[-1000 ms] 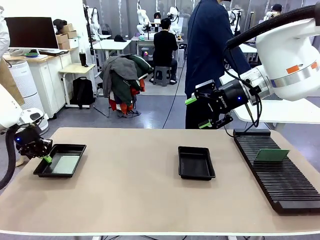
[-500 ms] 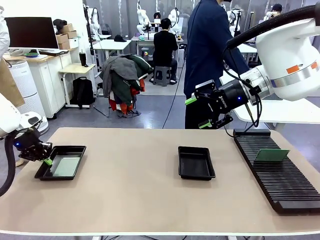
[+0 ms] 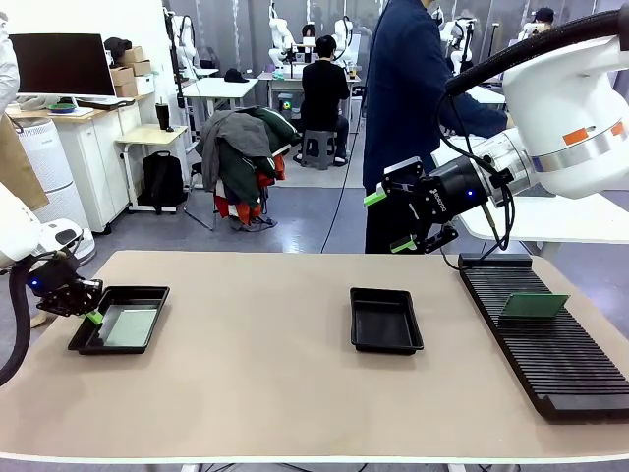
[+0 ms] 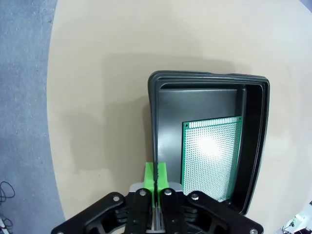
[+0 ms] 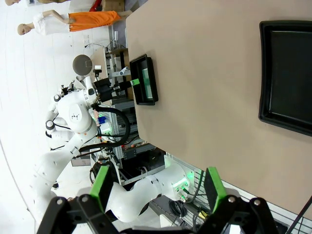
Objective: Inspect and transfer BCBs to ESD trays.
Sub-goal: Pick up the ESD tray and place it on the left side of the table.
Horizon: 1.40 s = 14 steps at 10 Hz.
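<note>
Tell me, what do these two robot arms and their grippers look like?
The left arm and right arm are rounded white shells. The right arm carries a silver ring with orange marks, a thick black hose along its top and thin black cables looping at the wrist. The right gripper and left gripper are black, each with two fingers tipped in bright green pads and a small blue light behind.

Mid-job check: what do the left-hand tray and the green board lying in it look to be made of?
The tray looks like moulded black plastic with a satin finish: rounded corners, a stepped rim and a soft sheen on its walls. The board looks like green circuit-board laminate, fairly glossy: a fine grid of tiny dots covers it and a bright glare spot sits on it. Neither material can be confirmed by sight alone.
</note>
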Motion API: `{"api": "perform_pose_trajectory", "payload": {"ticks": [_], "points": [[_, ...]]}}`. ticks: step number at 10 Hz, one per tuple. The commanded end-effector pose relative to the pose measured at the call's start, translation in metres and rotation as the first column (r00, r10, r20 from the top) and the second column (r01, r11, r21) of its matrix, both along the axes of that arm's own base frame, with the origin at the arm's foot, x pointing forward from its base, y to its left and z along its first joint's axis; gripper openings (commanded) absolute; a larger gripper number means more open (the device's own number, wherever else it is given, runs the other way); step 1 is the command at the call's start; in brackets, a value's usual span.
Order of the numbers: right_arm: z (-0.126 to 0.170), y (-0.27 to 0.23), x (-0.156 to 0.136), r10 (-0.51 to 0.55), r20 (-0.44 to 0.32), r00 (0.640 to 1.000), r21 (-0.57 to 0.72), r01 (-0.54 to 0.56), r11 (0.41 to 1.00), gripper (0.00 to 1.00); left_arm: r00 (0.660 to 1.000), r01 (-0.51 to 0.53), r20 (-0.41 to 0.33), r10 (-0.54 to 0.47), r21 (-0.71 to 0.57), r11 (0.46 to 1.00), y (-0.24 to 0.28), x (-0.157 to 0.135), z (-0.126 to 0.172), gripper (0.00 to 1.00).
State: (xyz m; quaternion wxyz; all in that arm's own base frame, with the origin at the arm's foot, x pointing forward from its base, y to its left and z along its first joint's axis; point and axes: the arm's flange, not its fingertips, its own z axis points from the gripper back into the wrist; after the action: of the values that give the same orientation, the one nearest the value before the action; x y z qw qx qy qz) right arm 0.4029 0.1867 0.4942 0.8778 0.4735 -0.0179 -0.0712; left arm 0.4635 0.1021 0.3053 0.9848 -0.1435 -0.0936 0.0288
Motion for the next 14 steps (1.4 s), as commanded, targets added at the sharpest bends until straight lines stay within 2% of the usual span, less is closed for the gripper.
{"api": "perform_pose_trajectory", "payload": {"ticks": [1,3,6,9,12,14], "points": [[-0.001,0.003,0.003,-0.022,-0.005,1.000,0.006,0.022,1.000,1.00,1.000,-0.003,-0.009,0.003,-0.002,1.000,0.000,0.002,0.002,0.03],[-0.001,0.003,0.003,-0.022,-0.005,1.000,0.006,0.022,1.000,1.00,1.000,-0.003,-0.009,0.003,-0.002,1.000,0.000,0.002,0.002,0.03],[-0.001,0.003,0.003,-0.022,-0.005,1.000,0.006,0.022,1.000,1.00,1.000,-0.005,0.005,0.005,0.033,0.999,-0.002,0.000,0.005,0.26],[-0.001,0.003,0.003,-0.022,-0.005,1.000,0.006,0.022,1.000,1.00,1.000,0.009,-0.006,-0.008,0.091,0.996,-0.005,-0.004,0.020,0.50],[-0.001,0.003,0.003,-0.022,-0.005,1.000,0.006,0.022,1.000,1.00,1.000,0.018,-0.015,-0.016,0.178,0.984,-0.016,-0.003,0.052,0.74],[-0.001,0.003,0.003,-0.022,-0.005,1.000,0.006,0.022,1.000,1.00,0.996,0.084,-0.059,-0.072,0.229,0.970,-0.026,-0.011,0.092,0.73]]}}
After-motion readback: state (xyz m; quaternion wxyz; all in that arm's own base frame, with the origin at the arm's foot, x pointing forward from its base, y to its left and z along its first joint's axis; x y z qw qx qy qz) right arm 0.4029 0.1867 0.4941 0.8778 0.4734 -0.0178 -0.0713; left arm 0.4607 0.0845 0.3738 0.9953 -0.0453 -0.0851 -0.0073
